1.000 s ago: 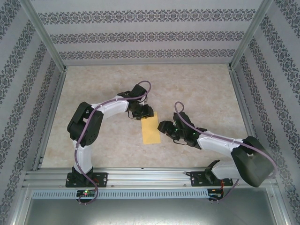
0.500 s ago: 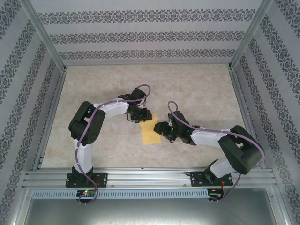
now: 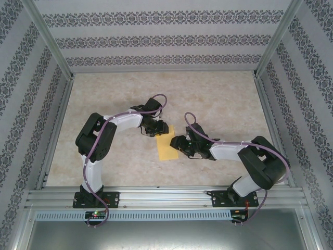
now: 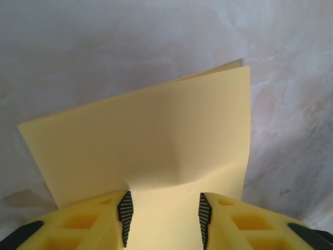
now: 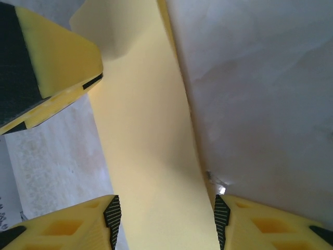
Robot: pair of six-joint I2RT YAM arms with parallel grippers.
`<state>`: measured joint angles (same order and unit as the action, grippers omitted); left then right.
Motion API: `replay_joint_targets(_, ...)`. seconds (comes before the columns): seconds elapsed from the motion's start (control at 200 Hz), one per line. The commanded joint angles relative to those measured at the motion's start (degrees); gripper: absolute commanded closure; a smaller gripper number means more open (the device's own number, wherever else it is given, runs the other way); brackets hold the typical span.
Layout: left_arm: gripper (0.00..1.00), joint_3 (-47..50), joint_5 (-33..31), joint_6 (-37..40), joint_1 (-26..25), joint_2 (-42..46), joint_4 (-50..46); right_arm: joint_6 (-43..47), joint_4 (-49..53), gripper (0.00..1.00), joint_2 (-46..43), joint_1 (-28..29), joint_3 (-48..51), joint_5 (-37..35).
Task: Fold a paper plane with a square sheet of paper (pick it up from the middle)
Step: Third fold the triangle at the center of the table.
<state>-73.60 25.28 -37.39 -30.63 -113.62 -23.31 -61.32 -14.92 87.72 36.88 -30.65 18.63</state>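
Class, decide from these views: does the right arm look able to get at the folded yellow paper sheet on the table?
Probably yes. The right gripper has its spread fingers either side of the folded yellow paper sheet. The left gripper sits at the sheet's far end, leaving the right arm's side free.

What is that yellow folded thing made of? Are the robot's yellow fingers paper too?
The thin yellow folded sheet looks like plain matte paper: it shows a sharp fold and dimples softly. The left gripper has chunky yellow fingers that look like moulded plastic, with hollow pockets; their ridged black pads are probably rubber.
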Motion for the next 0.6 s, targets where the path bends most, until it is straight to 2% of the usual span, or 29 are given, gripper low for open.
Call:
replay_joint_targets(0.0,0.57,1.97,-0.09,1.45,0.28,-0.03,-2.35,-0.26,-3.61,0.48,1.14,0.31,-1.41,2.63)
replay_joint_targets(0.34,0.57,1.71,0.28,1.80,0.31,0.29,-2.53,0.20,-4.68,0.46,0.88,-0.73,-1.90,3.42)
replay_joint_targets(0.595,0.57,1.87,0.34,1.89,0.27,0.23,-2.53,1.58,-7.58,0.45,4.06,-3.68,-4.37,7.76)
